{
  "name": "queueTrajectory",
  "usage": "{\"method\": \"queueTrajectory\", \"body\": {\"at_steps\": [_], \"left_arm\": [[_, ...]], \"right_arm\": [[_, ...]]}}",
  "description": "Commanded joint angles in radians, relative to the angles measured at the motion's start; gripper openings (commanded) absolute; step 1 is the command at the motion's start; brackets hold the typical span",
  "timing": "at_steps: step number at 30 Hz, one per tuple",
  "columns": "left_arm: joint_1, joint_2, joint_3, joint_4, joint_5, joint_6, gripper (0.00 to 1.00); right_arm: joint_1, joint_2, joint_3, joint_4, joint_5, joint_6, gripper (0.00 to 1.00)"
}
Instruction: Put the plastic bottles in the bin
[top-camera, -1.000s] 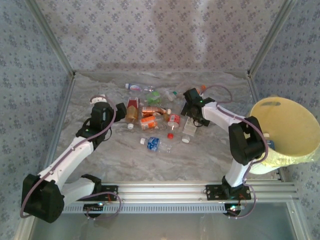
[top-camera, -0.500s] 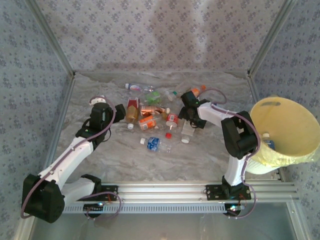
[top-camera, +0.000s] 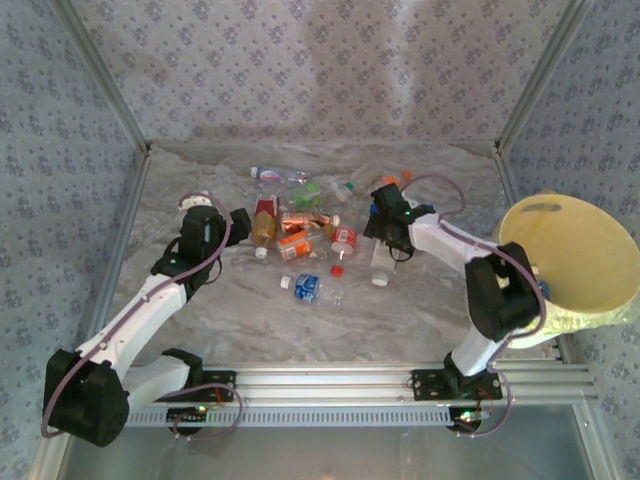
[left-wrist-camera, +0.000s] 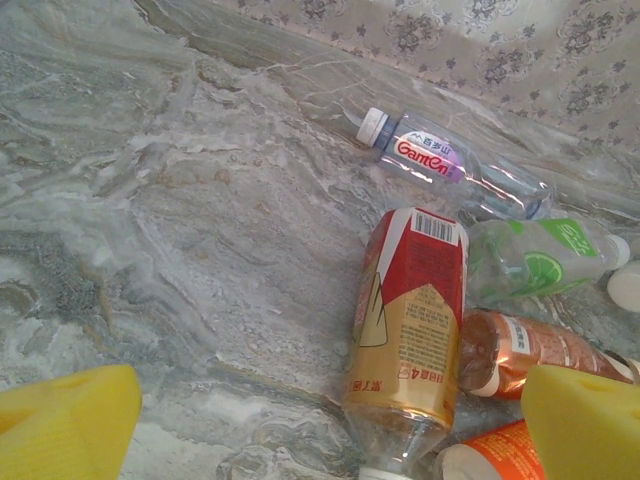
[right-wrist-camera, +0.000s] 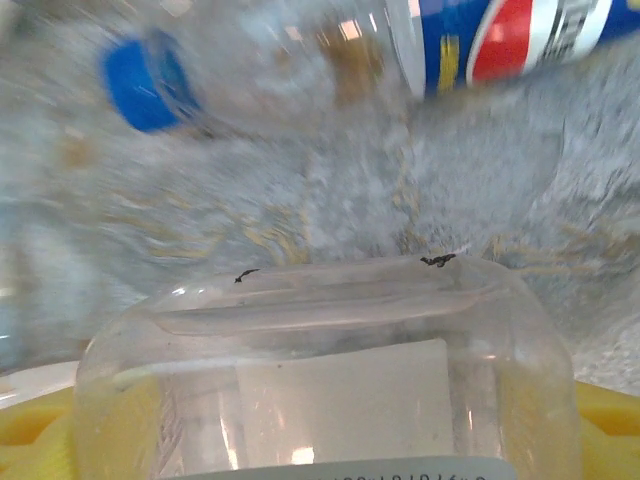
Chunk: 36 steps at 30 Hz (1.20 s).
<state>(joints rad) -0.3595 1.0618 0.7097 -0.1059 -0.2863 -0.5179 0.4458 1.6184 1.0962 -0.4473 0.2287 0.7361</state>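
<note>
Surface (top-camera: 400, 310): grey, marbled, under both arms.
Walls (top-camera: 300, 70): pale, floral-patterned.
Left gripper (left-wrist-camera: 320, 420): wide apart.
Right gripper (right-wrist-camera: 320, 430): flanking clear, rounded bottle (right-wrist-camera: 330, 340); clamp cannot be told.

"GanTen" on clear bottle (left-wrist-camera: 425, 157); Pepsi logo on blue-labelled bottle (right-wrist-camera: 505, 35).

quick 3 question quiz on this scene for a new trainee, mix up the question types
1. True or false: the bin stands on the left arm's side.
2. In the right wrist view, what sits between the fingers of the right gripper? A) a red-labelled bottle B) a clear bottle with a white label C) a loose green cap
3. Is the left gripper open or shut?
Key: 1 false, it stands on the right arm's side. 2 B. 3 open, its fingers stand wide apart.
</note>
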Motion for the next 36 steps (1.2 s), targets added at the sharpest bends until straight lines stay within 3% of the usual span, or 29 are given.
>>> {"method": "queueTrajectory", "body": {"at_steps": [1, 19, 27, 31, 36], "left_arm": [[0.01, -0.003, -0.004, 0.009, 0.025, -0.012, 0.98], [0.011, 0.043, 0.01, 0.019, 0.053, -0.056, 0.98], [0.011, 0.047, 0.011, 0.016, 0.056, -0.063, 0.98], [0.011, 0.055, 0.013, 0.021, 0.059, -0.071, 0.98], [0.011, 0.064, 0.017, 0.024, 0.07, -0.077, 0.98]], "right_arm": [[0.007, -0.134, 0.005, 0.046, 0.065, -0.128, 0.68], [-0.015, -0.687, 0.226, -0.145, 0.237, -0.508, 0.63], [-0.045, -0.803, 0.287, -0.078, 0.667, -0.76, 0.63], [-0.132, -0.812, 0.271, -0.025, 0.788, -0.908, 0.63], [-0.386, -0.811, 0.311, -0.217, 0.713, -0.783, 0.63]]}}
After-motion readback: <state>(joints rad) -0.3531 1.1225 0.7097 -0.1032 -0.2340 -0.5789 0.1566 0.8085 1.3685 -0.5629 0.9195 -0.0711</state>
